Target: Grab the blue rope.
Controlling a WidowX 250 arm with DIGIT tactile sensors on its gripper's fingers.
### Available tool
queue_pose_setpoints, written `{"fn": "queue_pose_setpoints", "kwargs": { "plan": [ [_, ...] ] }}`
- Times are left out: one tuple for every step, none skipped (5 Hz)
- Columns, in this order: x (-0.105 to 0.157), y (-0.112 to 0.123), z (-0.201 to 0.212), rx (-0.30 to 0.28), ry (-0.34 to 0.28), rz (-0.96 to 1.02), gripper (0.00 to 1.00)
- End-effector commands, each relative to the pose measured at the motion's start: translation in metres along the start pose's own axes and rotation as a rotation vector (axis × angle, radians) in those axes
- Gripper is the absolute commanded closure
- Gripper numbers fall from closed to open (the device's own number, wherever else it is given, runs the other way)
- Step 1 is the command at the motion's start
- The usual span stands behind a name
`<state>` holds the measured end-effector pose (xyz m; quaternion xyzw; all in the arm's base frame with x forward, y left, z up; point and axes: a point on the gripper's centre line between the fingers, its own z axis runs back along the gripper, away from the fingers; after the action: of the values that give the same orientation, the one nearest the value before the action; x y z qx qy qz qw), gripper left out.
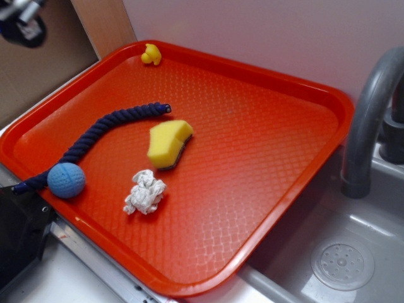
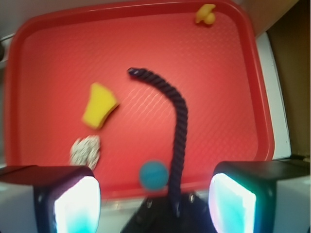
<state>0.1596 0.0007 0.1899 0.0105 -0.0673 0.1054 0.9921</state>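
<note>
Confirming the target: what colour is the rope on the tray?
Dark navy rope, clearest in the exterior view.

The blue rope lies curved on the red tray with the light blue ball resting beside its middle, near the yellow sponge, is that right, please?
Not quite: the light blue ball rests beside one end of the blue rope, at the red tray edge, away from the yellow sponge. The exterior view shows it.

Red tray bearing blue rope, sponge, ball, crumpled paper, duck.
</note>
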Motion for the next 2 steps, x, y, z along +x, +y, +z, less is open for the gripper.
{"fn": "queue_pose_setpoints", "kwargs": {
  "plan": [
    [0.014, 0.017, -0.052, 0.067, -0.032, -0.013, 0.00],
    [0.010, 0.011, -0.084, 0.046, 0.003, -0.081, 0.00]
  ]
}}
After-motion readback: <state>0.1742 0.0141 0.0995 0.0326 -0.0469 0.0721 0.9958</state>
